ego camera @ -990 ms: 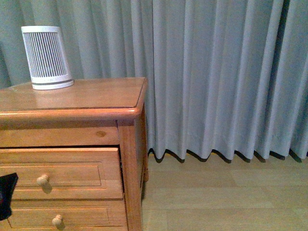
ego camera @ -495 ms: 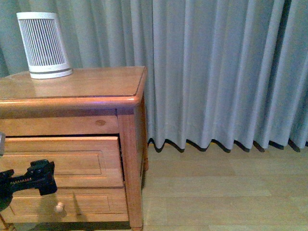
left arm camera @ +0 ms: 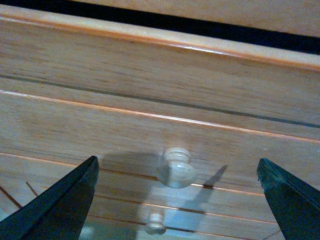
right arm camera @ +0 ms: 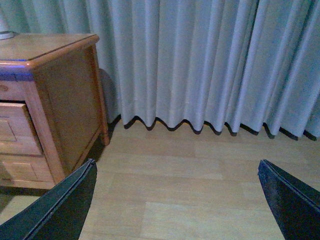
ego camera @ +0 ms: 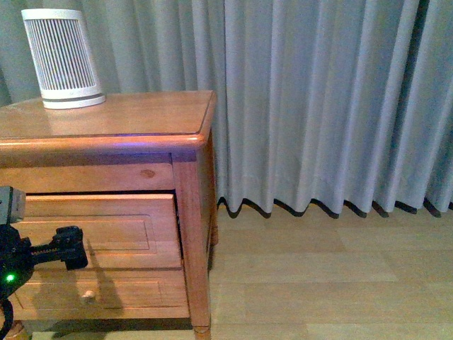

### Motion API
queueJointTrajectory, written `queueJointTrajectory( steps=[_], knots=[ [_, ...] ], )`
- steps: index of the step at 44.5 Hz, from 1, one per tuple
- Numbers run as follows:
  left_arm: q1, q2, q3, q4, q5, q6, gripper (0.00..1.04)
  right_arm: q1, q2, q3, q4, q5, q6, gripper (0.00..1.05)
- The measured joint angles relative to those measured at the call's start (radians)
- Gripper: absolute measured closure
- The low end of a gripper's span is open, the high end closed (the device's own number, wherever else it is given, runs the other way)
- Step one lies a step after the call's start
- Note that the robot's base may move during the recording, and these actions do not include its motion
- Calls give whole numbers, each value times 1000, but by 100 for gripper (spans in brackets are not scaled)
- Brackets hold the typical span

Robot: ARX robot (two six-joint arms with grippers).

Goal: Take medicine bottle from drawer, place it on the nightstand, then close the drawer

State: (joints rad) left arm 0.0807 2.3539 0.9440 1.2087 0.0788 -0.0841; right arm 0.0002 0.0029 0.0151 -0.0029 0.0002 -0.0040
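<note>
Progress is judged to be at the very start: no bottle is seen on the nightstand (ego camera: 141, 113) or anywhere else in the three views, so it is taken to lie inside the drawer (ego camera: 113, 212), hidden behind the panelled front. A dark gap is shown above the drawer's top edge, and the front seems to stand a little proud of the nightstand's frame, yet nothing of the inside can be made out. The left gripper (left arm camera: 177, 161) is held close in front of the nightstand with its jaws spread wide and empty, and the knob (left arm camera: 176, 169) is framed between them without being touched. The right gripper (right arm camera: 176, 161) is kept well off the nightstand's side, over the floor (ego camera: 318, 283), likewise spread wide with nothing in it. Everything is thus left to be done: the drawer pulled out, the bottle lifted and set on the nightstand's top, the drawer pushed shut. A white ribbed device (ego camera: 62, 58) is stood at the back of the nightstand's top, with bare wood beside it for the bottle. A lower knob (left arm camera: 156, 223) sits just beneath and must not be mistaken for the target. A curtain (ego camera: 318, 106) hangs behind the nightstand; nothing is seen to block the approach.
</note>
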Motion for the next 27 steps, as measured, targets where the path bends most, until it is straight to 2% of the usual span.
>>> queueJointTrajectory(
  steps=[23, 25, 27],
  knots=[
    [3, 50, 74, -41, 26, 9, 7, 0, 0, 0, 0, 0, 0, 7],
    [0, 55, 76, -44, 26, 9, 9, 0, 0, 0, 0, 0, 0, 7],
    [-3, 60, 77, -53, 26, 8, 20, 0, 0, 0, 0, 0, 0, 7]
  ],
)
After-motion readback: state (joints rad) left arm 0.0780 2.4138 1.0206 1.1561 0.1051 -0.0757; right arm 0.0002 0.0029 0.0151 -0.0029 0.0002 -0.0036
